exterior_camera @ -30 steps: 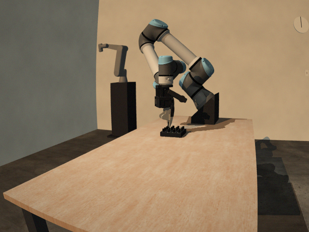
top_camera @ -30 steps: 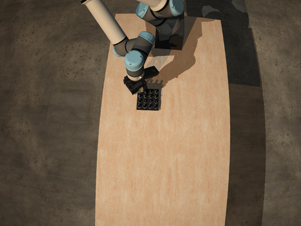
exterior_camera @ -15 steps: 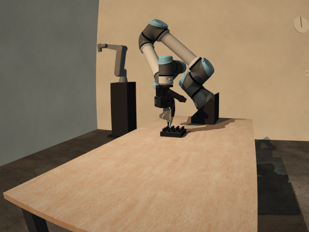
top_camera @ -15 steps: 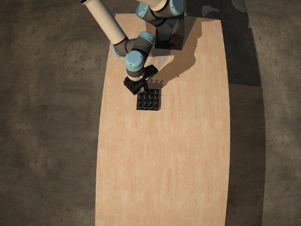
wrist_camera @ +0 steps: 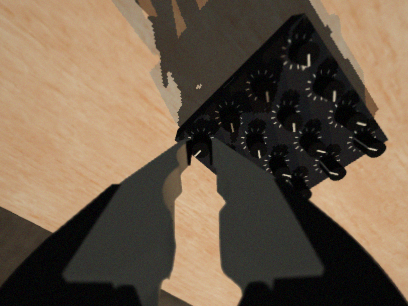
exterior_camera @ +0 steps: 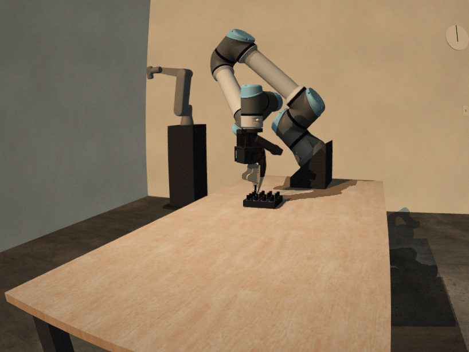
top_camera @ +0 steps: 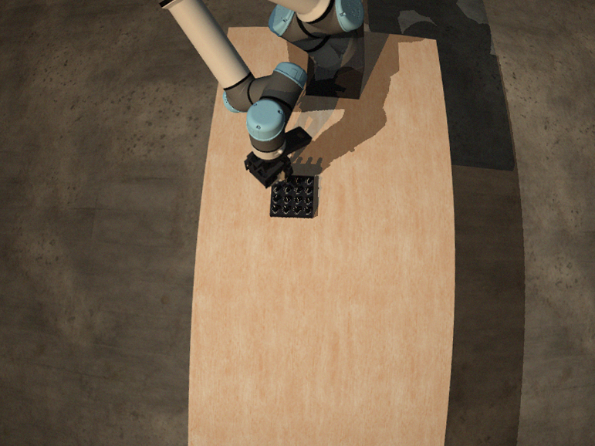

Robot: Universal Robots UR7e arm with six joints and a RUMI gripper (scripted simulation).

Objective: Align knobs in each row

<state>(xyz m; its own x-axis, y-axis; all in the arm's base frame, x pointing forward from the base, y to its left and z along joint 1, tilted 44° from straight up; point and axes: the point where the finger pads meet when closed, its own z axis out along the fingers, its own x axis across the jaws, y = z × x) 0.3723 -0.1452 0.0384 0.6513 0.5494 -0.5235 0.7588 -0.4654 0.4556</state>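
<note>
corner knob of the knob box is clamped between the fingers.
the knob box is set flat on the desk, in its far half near the arm's base. the gripper is pointed straight down over the box's corner nearest the arm, the fingers narrowed onto that one knob, whose pale pointer line is seen between the tips.
</note>
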